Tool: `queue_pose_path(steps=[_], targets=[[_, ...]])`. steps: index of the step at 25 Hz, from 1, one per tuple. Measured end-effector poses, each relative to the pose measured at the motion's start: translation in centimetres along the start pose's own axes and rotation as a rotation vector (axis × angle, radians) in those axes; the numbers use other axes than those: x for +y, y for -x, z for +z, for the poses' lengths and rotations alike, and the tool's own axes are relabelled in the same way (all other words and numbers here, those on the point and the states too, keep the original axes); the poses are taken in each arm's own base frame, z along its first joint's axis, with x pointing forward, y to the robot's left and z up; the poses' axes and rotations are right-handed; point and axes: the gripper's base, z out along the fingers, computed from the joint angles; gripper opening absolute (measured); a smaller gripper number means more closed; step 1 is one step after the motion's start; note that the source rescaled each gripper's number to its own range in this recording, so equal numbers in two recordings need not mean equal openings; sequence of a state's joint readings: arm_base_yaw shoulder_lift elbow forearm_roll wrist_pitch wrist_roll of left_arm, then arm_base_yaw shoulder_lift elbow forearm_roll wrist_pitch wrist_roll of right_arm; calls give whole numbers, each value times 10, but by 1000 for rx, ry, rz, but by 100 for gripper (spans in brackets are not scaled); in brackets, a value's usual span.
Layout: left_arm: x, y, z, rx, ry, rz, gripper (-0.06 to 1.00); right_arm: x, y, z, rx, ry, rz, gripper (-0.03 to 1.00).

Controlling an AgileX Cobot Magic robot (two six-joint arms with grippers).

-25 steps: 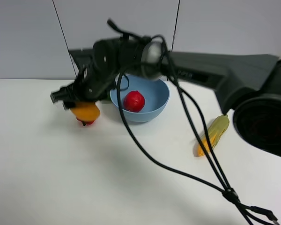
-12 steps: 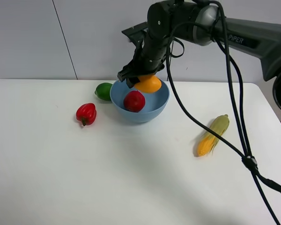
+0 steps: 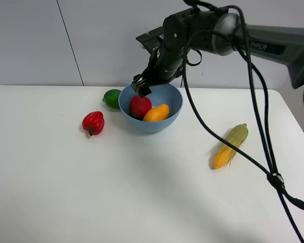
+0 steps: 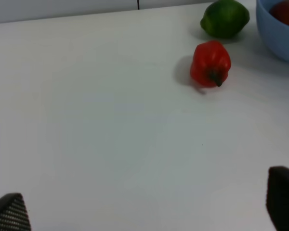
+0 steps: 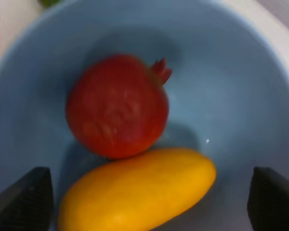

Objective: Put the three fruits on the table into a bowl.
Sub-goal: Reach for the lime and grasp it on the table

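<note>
Mango (image 3: 156, 113) dropped from my right gripper (image 3: 141, 88) into bowl (image 3: 173, 100) | now touching pomegranate (image 3: 140, 107), right below the parted, empty jaws | lime (image 3: 112, 98) outside, just beside bowl | left gripper (image 4: 144, 207) spread wide, empty

Robotics lab or test cell, not a home. Plain white table (image 3: 66, 202) sits against a bare grey panelled wall (image 3: 30, 40) with visible seams. A black robot arm (image 3: 273, 41) trails loose cabling (image 3: 275, 178) over the table's right edge. Produce laid out like test props: bell pepper (image 3: 93, 122) left of centre, corn cob (image 3: 230, 146) towards the right edge.
</note>
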State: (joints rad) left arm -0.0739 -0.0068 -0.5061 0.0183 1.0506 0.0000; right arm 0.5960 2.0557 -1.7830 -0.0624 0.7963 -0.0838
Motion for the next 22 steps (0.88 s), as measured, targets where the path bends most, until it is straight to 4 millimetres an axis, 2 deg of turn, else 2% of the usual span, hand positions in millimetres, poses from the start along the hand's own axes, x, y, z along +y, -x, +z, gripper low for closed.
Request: queue_pose_path(steps=[2,5,7,9,11,13,15,16,18,19,20,22], targets=[[0,0,0,0,0,0,100,-4,10,-37,-78,-8,11,48],[0,0,0,0,0,0,100,-17,21,-118,-245,-38,54,48],[0,0,0,0,0,-5,100,-30,18,-181,-372,-78,99,48],[0,0,0,0,0,0,100,-51,2,-235,-470,-143,166,48],[0,0,0,0,0,0,100,-68,-27,-287,-547,-228,226,48],[0,0,0,0,0,0,100,-81,-64,-322,-578,-325,286,48],[0,0,0,0,0,0,100,-83,-111,-347,-585,-409,351,48],[0,0,0,0,0,0,100,-83,-133,-355,-583,-454,388,48],[0,0,0,0,0,0,100,-69,-183,-369,-587,-539,451,48],[0,0,0,0,0,0,100,-62,-205,-369,-575,-575,481,48],[0,0,0,0,0,0,100,-48,-228,-374,-594,-615,501,48],[0,0,0,0,0,0,100,-21,-270,-369,-601,-653,533,48]])
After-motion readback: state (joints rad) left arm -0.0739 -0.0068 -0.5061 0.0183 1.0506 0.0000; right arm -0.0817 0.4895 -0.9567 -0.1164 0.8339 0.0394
